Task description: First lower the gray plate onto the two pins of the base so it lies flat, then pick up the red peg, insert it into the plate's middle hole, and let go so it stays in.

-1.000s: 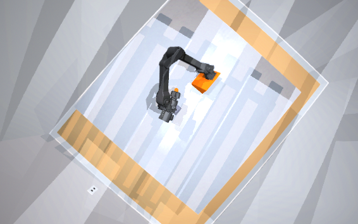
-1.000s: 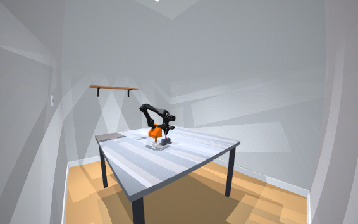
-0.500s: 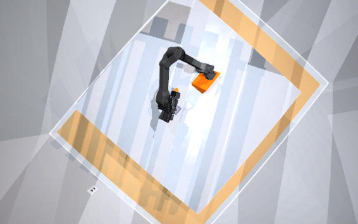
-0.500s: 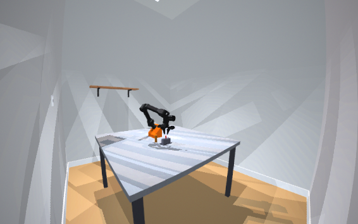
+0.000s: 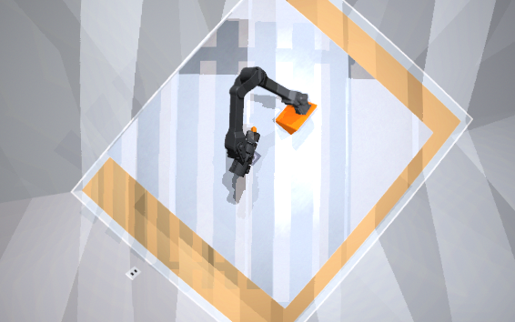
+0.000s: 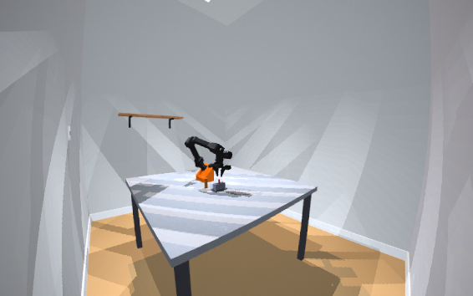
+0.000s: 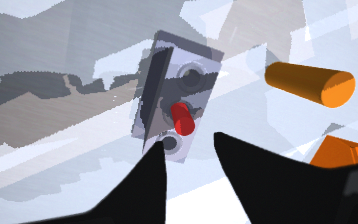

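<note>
Clearly, the red peg [image 6: 219, 181] [image 7: 184, 121] stands in the middle hole of the gray plate [image 6: 219, 185] [image 7: 210, 70], its upper part sticking out above the hole. The end effector [image 5: 246, 156] [image 6: 219, 175] [image 7: 188, 143] is partly spread, holding nothing, its fingertips well apart. In the wrist view, one fingertip overlaps the rim of the plate's lower hole, while the other shows to the right of the plate.

The plate is on the base [image 7: 159, 40], whose edge shows past the plate's upper end. Whether the plate sits fully flat on both pins, I cannot tell. The round holes near its two ends are visible, one on either side of the peg.

Near the plate, apart from it, an orange cylinder [image 5: 254, 129] [image 6: 205, 183] [image 7: 310, 85] stands upright on the surface [image 5: 309, 182] [image 6: 175, 234] [image 7: 50, 150]. The black arm [image 5: 237, 109] [image 6: 209, 145] arches from an orange block [image 5: 291, 125] [image 6: 205, 176] [image 7: 332, 152] farther off.
</note>
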{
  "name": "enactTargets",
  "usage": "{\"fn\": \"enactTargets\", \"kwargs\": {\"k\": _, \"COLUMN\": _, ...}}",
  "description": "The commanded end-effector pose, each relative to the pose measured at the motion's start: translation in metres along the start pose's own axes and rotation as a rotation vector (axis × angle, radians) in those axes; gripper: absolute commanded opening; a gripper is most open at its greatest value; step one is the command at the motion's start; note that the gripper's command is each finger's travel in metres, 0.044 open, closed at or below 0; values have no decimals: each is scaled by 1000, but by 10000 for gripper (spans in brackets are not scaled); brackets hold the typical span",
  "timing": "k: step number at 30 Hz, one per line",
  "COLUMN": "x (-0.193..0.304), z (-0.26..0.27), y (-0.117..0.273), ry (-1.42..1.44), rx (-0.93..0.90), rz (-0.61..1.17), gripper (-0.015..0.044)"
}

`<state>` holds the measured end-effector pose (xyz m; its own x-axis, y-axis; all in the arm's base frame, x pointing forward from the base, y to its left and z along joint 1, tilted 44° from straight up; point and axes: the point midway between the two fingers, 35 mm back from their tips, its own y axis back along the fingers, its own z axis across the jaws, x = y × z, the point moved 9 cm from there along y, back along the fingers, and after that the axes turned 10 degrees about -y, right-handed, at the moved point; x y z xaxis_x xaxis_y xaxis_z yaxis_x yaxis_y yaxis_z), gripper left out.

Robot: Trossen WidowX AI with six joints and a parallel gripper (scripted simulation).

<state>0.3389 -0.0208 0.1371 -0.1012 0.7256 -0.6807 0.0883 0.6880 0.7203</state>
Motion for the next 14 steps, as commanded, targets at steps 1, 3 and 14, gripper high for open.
{"fn": "enactTargets", "kwargs": {"k": 1, "x": 0, "z": 0, "y": 3, "ry": -3, "rx": 1, "rz": -3, "gripper": 150}}
{"fn": "enactTargets", "kwargs": {"k": 3, "x": 1, "z": 0, "y": 5, "ry": -3, "rx": 1, "rz": -3, "gripper": 150}}
{"fn": "enactTargets", "kwargs": {"k": 14, "x": 1, "z": 1, "y": 15, "ry": -3, "rx": 1, "rz": -3, "gripper": 150}}
